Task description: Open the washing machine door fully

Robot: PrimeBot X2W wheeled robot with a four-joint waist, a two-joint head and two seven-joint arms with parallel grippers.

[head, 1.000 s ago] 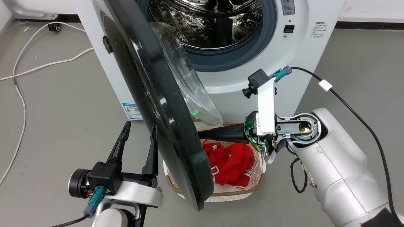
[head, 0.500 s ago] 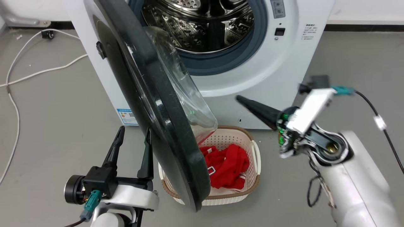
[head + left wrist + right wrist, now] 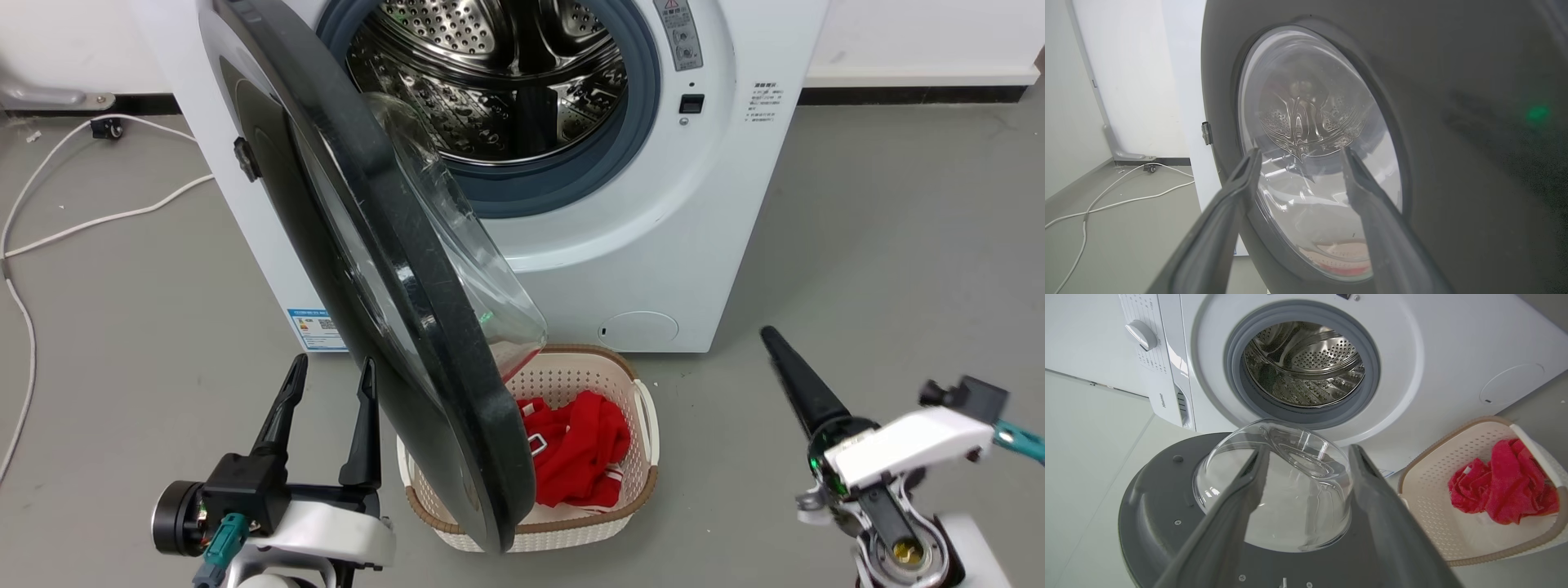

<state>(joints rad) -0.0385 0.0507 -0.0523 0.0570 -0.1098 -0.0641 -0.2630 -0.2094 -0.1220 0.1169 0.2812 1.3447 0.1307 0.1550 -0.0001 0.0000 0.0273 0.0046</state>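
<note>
Head view first: the washing machine door (image 3: 408,278) stands swung out from its hinge on the left side of the white machine (image 3: 694,245). It is seen nearly edge-on, and the steel drum (image 3: 490,82) is fully exposed. Its lower rim hangs over a basket (image 3: 649,408) holding red cloth (image 3: 584,445); whether rim and basket touch, I cannot tell. The left jaws sit at the lower left, released and empty, with fingers (image 3: 365,412) just beside the door's outer face. The right jaws are at the lower right, well apart from the door, with one finger (image 3: 796,380) showing.

Left wrist view: the spread fingers (image 3: 1237,196) frame the door's glass bowl (image 3: 1310,143) close up, with nothing between them. That arm looks to stand beside the door, which has no further to sweep. I judge it need not clear away to the outside for any push.

Right wrist view: these jaws are released too. Their fingers (image 3: 1237,506) are apart and point at the door's grey inner face and the bulging glass. The door seems fully through its swing. To finish well, I would draw the right arm back to rest, not press on the door again.
</note>
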